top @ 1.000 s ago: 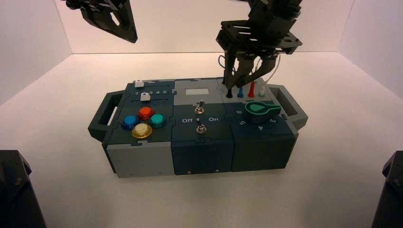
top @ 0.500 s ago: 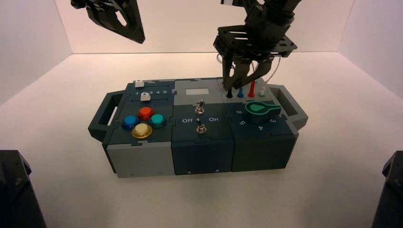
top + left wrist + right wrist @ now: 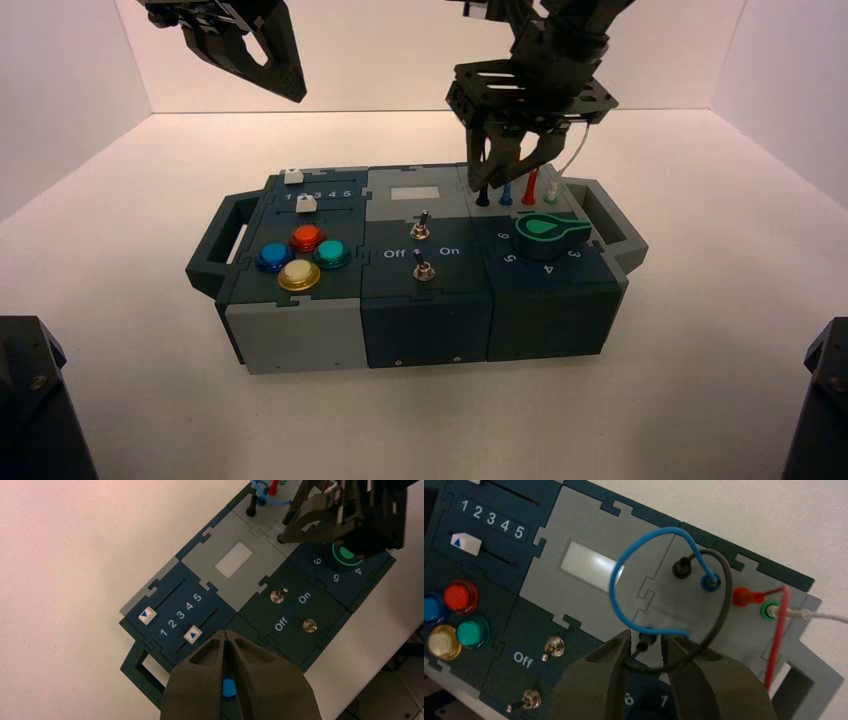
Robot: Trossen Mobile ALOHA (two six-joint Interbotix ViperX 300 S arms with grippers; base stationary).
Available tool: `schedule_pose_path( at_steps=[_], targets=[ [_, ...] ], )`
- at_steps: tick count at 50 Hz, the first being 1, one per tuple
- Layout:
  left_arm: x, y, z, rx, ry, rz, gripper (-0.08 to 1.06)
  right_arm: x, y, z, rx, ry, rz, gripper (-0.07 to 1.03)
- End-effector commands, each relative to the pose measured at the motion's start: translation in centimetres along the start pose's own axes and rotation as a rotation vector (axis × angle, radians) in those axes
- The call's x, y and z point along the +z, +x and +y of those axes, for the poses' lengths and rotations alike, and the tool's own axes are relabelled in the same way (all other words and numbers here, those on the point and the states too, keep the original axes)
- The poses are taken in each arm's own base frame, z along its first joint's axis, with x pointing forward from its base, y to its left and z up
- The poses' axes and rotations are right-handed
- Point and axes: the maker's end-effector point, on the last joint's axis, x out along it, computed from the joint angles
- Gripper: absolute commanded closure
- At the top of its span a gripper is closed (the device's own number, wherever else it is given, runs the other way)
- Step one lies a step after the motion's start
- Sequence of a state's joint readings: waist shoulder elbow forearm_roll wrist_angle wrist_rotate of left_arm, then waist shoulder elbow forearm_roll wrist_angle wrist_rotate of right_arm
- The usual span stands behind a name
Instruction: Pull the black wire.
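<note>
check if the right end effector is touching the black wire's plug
Cannot tell. In the right wrist view the right end effector has a finger either side of the thin black wire's tapered black plug, but neither contact nor gap shows plainly.

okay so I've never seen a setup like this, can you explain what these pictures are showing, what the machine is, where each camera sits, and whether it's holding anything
This is a two-armed robot working on a practice box on a white table. The wide picture comes from a camera above and behind the arms. The other two come from cameras on each wrist.

The box carries coloured push buttons, two sliders, two toggle switches, a green knob and plugged-in wires.

The right gripper is low over the wire sockets. Its fingers sit either side of one plug of the black wire, with small gaps, so nothing is gripped yet. A blue wire loops beside it, and a red wire stands farther along.

The left gripper hangs above the slider end, shut and holding nothing.
</note>
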State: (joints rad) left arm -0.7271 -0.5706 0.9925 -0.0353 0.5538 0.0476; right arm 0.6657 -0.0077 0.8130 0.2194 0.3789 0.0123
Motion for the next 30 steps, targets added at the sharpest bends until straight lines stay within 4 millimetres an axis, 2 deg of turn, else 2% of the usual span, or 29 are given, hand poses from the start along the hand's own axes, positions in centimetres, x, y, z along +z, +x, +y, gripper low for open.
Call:
schedule_pose_path(
  at_steps=[1, 6, 15, 22, 30],
  targets=[
    [0.6, -0.4, -0.1, -0.004, 0.008, -0.023, 1.01, 1.7, -0.4, -0.4, -0.004, 0.011, -0.042, 0.62],
    [0.6, -0.4, -0.1, -0.002, 0.008, -0.023, 1.01, 1.6, -0.2, -0.5, -0.005, 0.01, -0.038, 0.65],
    [0.6, -0.3, -0.1, -0.003, 0.009, -0.021, 1.01, 1.2, 0.0, -0.5, -0.007, 0.013, -0.017, 1.0],
    [0.8, -0.4, -0.1, -0.002, 0.008, -0.025, 1.01, 1.3, -0.4, -0.5, -0.005, 0.019, -0.02, 0.99],
    [0.6, -0.3, -0.1, -0.002, 0.01, -0.02, 1.01, 2.7, -2.3, 0.1, 0.012, 0.019, -0.082, 0.99]
  ],
)
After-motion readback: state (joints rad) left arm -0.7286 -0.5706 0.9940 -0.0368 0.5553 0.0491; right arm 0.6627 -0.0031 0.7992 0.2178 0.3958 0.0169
